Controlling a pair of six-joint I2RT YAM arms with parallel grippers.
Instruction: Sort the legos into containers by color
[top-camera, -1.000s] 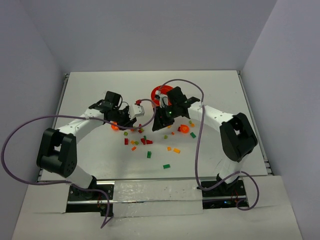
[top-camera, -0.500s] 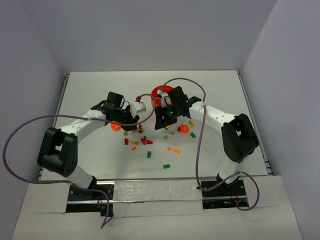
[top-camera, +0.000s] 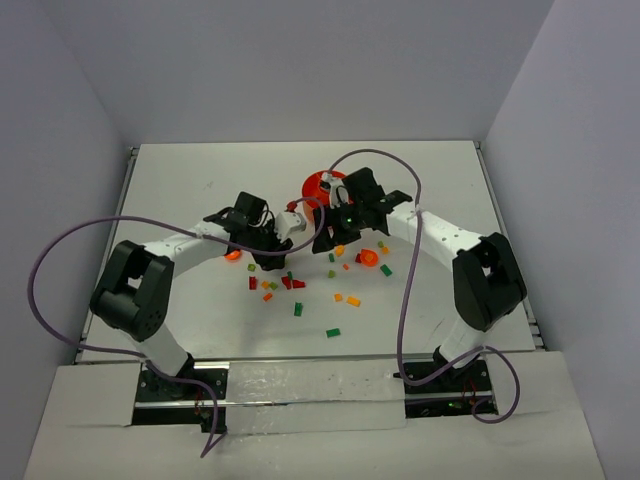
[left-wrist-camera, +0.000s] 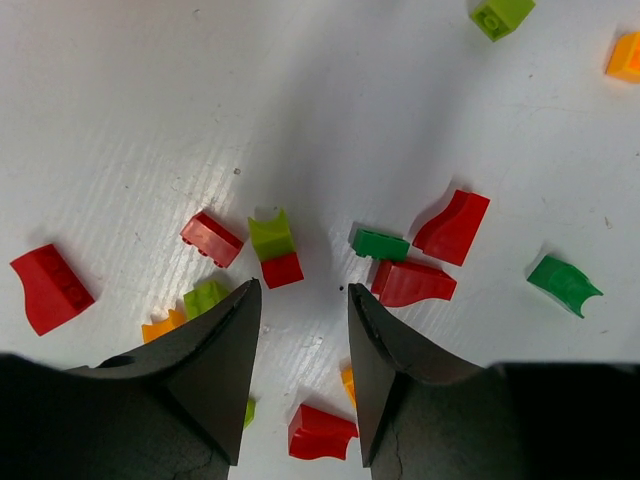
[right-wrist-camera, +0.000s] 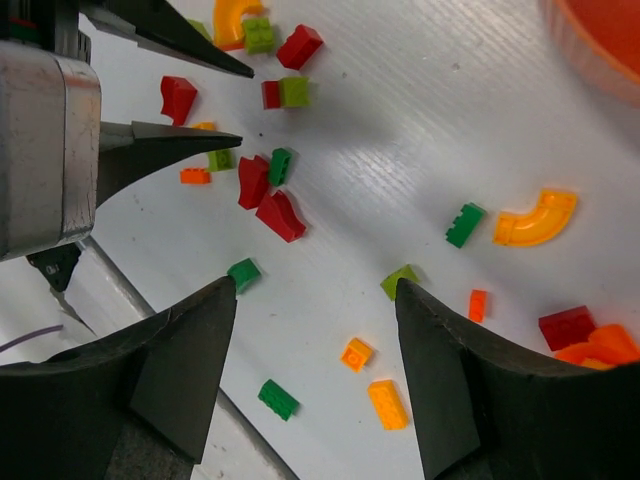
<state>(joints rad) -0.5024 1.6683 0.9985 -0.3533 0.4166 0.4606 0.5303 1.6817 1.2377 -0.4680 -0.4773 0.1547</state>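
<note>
White table (top-camera: 200, 180), plain pale grey walls (top-camera: 300, 70) on three sides, metal rail (top-camera: 300, 378) at near edge; even light.

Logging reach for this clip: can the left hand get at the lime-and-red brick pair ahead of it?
Probably yes: the left hand is open with the lime-and-red brick pair right ahead, nothing between, though a red brick and green brick flank it.

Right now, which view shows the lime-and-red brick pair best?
Left wrist: the lime-and-red brick pair sits large and sharp, mid-frame. Right wrist shows it smaller, near the top edge. Top external: too small to pick out.
</note>
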